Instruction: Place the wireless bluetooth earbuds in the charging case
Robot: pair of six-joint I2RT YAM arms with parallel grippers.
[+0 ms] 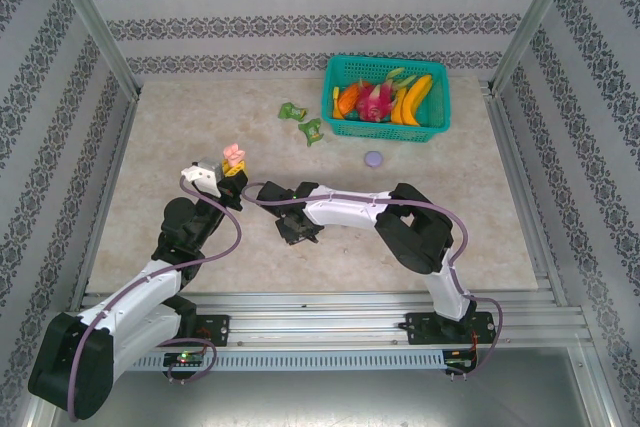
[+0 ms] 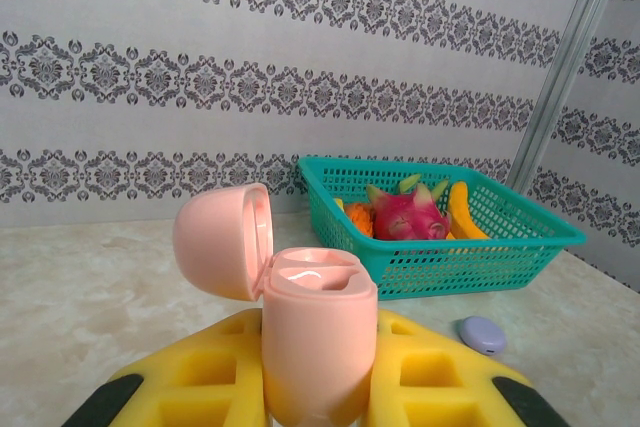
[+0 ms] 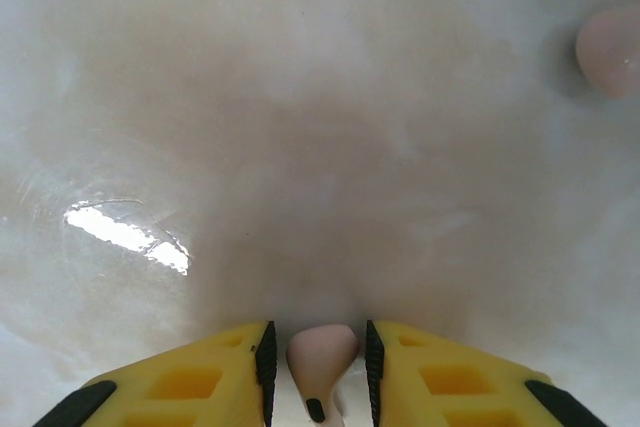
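Note:
My left gripper (image 2: 318, 372) is shut on a pale pink charging case (image 2: 318, 337), holding it upright above the table with its lid (image 2: 222, 241) swung open to the left. From above, this case (image 1: 234, 156) is at the left arm's tip (image 1: 232, 171). My right gripper (image 3: 317, 362) is down at the table surface, open. Its black pads (image 3: 266, 367) stand on either side of a pale pink earbud (image 3: 322, 350), with a narrow gap on each side. Another pale pink earbud (image 3: 608, 50) lies on the table further off. From above, the right gripper (image 1: 297, 232) is at table centre.
A teal basket (image 1: 332, 87) of toy fruit stands at the back right, also seen past the case (image 2: 470, 247). A small purple round case (image 1: 374, 158) lies shut in front of it (image 2: 483, 334). Two green crumpled wrappers (image 1: 292, 111) (image 1: 312, 130) lie left of the basket.

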